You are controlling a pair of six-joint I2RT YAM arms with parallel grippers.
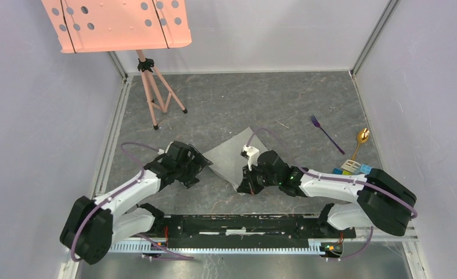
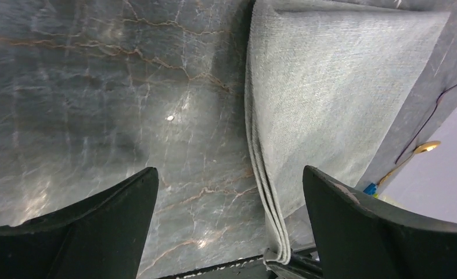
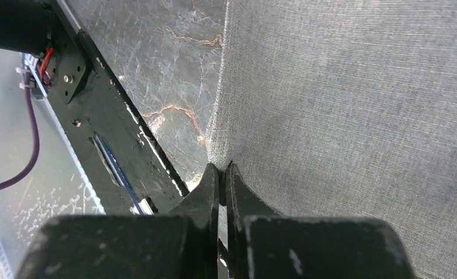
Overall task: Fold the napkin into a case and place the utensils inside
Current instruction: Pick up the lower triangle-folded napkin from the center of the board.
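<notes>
The grey napkin (image 1: 233,152) lies folded in layers in the middle of the table. My right gripper (image 1: 244,185) is shut on its near corner; the right wrist view shows the jaws (image 3: 223,170) pinched on the cloth (image 3: 353,104). My left gripper (image 1: 202,167) is open at the napkin's left edge. In the left wrist view its gripper (image 2: 231,197) straddles the stacked edge of the cloth (image 2: 330,99) without touching it. The purple fork (image 1: 324,132) and the gold-bowled spoon (image 1: 360,141) lie at the far right, apart from the napkin.
Colourful toy blocks (image 1: 351,167) sit by the right arm, just near the spoon's handle. A salmon-pink perforated panel (image 1: 115,23) on a tripod (image 1: 153,93) stands at the back left. Walls enclose the table on three sides. The arms' black base rail (image 1: 243,224) runs along the near edge.
</notes>
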